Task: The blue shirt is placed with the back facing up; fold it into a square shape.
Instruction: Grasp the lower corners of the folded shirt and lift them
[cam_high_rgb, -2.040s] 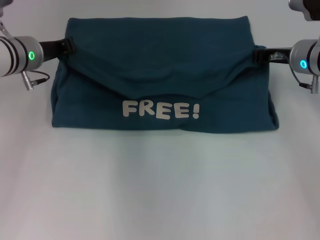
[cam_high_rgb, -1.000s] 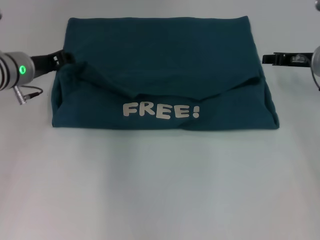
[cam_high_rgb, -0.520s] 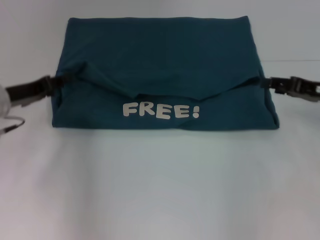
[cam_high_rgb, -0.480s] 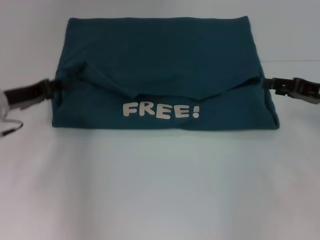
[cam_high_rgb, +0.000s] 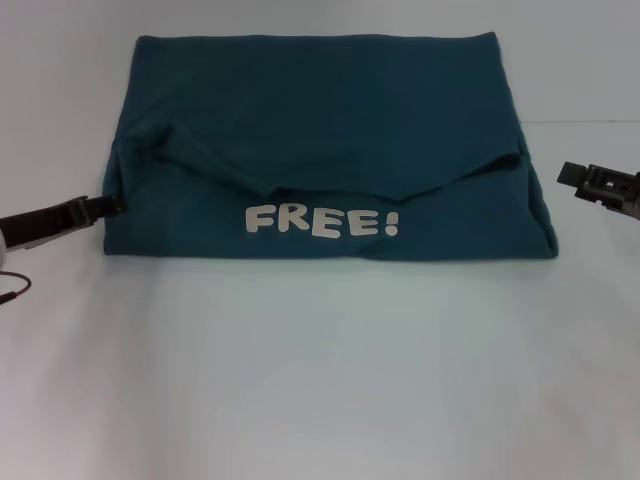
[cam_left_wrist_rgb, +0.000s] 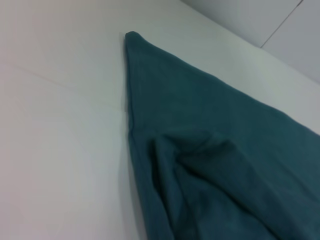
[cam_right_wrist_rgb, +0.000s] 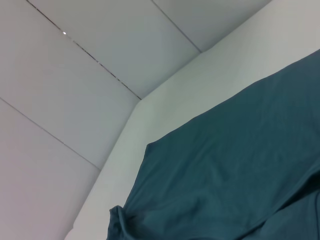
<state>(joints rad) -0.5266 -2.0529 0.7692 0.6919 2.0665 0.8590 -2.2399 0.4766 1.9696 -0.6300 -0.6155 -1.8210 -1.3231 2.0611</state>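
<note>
The blue shirt (cam_high_rgb: 320, 120) lies folded into a wide rectangle at the middle back of the white table (cam_high_rgb: 320, 380). A flap is folded over its near half, and white lettering "FREE!" (cam_high_rgb: 322, 221) shows on it. My left gripper (cam_high_rgb: 108, 205) reaches in from the left, its tip at the shirt's left edge near the front corner. My right gripper (cam_high_rgb: 566, 175) hangs just off the shirt's right edge, a small gap away. The left wrist view shows a creased corner of the shirt (cam_left_wrist_rgb: 215, 150). A flat stretch of the shirt (cam_right_wrist_rgb: 235, 170) covers the lower right part of the right wrist view.
Bare white table surface spreads in front of the shirt and along both its sides. Grey wall panels (cam_right_wrist_rgb: 100, 50) rise behind the table's far edge.
Both grippers have left the shirt's upper side folds and moved outward and toward the near side. The shirt's flap has settled and has lain still for the last second.
</note>
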